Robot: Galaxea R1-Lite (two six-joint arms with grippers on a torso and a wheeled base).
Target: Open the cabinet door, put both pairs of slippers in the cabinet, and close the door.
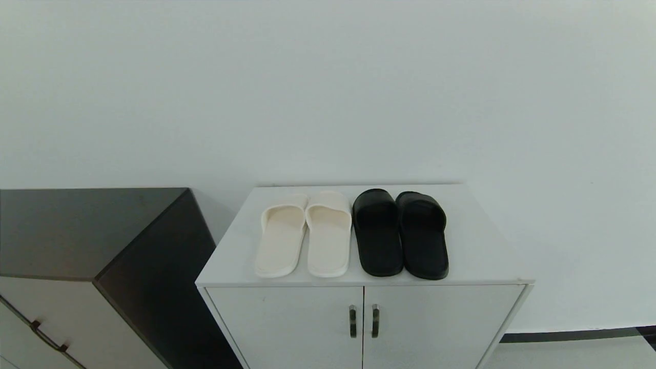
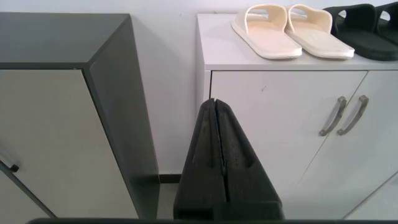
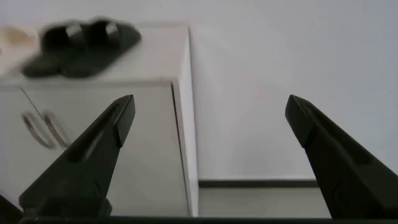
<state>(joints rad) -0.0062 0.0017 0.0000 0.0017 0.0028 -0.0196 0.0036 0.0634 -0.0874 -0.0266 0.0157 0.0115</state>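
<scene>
The head camera looked forward and down onto the top of the white two-door cabinet (image 1: 479, 246), close enough to crop its lower front. Both wrist cameras faced its front from about top height, the left toward its left corner, the right toward its right. All three shared the black slide slippers (image 1: 401, 233).

Bright, even, diffuse light. Soft shadow on the wall (image 1: 220, 215) between dark cabinet (image 1: 102, 230) and white cabinet (image 1: 476, 246); faint sheen on black slippers (image 1: 400, 236).
</scene>
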